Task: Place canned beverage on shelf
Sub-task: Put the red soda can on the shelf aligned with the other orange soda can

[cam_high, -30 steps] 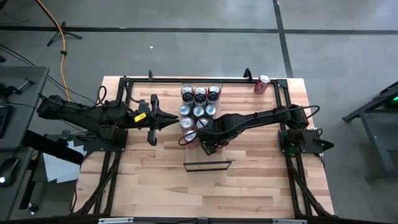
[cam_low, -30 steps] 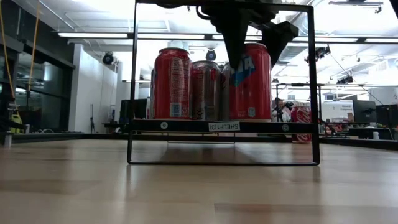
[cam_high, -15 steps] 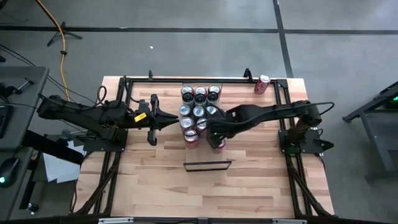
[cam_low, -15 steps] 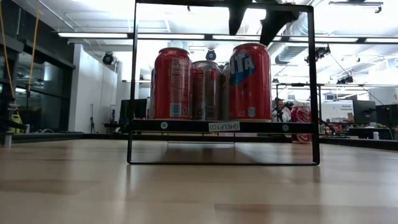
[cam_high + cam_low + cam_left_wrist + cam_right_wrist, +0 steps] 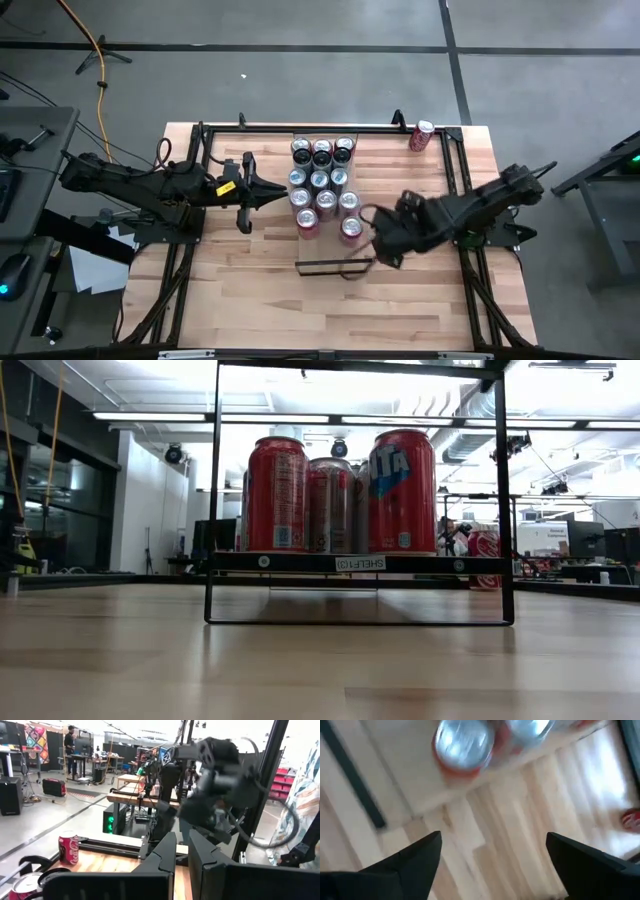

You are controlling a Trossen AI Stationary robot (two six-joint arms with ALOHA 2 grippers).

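Observation:
Several red cans stand upright on their bases in rows on the shelf (image 5: 290,562), whose near black rail (image 5: 335,262) faces the table's near edge. The nearest right can (image 5: 351,228) (image 5: 402,490) stands free at the shelf's near end; its silver top (image 5: 465,742) shows in the right wrist view. My right gripper (image 5: 385,250) (image 5: 492,855) hangs open, pointing steeply down, just right of and nearer than that can, with only bare wood between its fingers. My left gripper (image 5: 280,192) (image 5: 182,855) is shut, level, left of the cans and apart from them.
One more red can (image 5: 421,135) stands at the table's far right corner, also seen in the left wrist view. Black frame rails run along the table's left, right and far sides. Bare tabletop (image 5: 330,310) lies toward the near edge.
My right gripper, open throughout, has risen from around the near right can and swung toward the table's right edge, rolling its wrist as it went. It has almost left the low view. The can stays upright on the shelf.

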